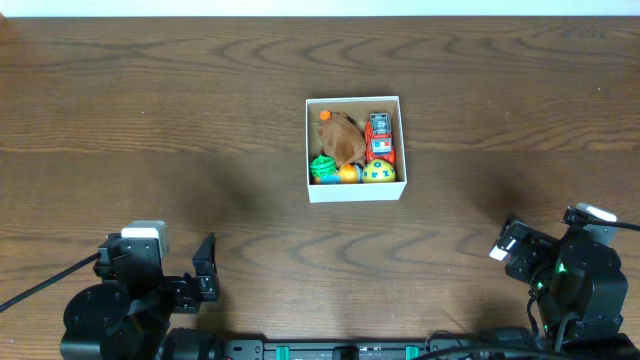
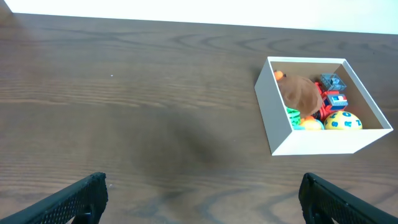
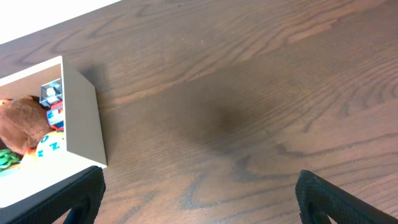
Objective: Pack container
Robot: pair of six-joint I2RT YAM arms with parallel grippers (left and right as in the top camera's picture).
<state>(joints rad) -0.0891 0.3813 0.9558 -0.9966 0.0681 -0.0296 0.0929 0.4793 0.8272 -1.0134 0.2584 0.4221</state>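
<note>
Two claws sit at the bottom of the overhead view, over a dark wood-grain table (image 1: 150, 100). The left claw (image 1: 157, 256) is at the lower left and the right claw (image 1: 550, 232) at the lower right. Both stand wide open and hold nothing, well apart from the other things. The container (image 1: 355, 190), a small square box with white walls and a tan inside, sits on the table just above the centre of the overhead view, higher in the frame than both claws and between them from side to side. Small toys are packed inside it. A brown plush (image 1: 343, 138) lies in the upper middle, with a small orange part near the top left corner. A red truck (image 1: 379, 140) lies along the right wall. Along the bottom wall, from left to right, are a green toy (image 1: 322, 167), an orange ball (image 1: 348, 174) and a yellow ball (image 1: 379, 172) with coloured spots, close together. In the left wrist view the container is at the right of the frame, above the right-hand black fingertip (image 2: 323, 194) and apart from it. In the right wrist view the left edge of the frame cuts the container off, just above the left-hand fingertip (image 3: 81, 194); they do not touch.
</note>
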